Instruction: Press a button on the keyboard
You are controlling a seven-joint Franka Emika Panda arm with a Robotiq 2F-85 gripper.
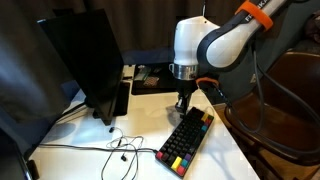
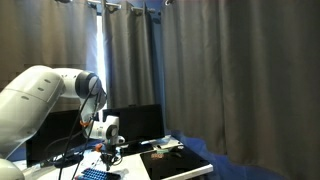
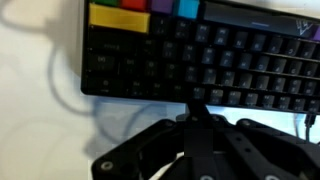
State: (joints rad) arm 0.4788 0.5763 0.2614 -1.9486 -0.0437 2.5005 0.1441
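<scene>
Your keyboard (image 1: 186, 140) sits on the white table (image 1: 148, 112), close to the front edge and the side edge by the arm. Its long axis runs diagonally from the front edge back toward the gripper (image 1: 183, 103). The coloured key row lines the long side nearest that side edge. In the wrist view the claw looks clenched on nothing, beside the black keys. The legends are too blurry to read.

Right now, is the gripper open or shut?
Shut: in the wrist view the gripper shows its fingertips pressed together, with no gap, near the edge of the keyboard.
</scene>
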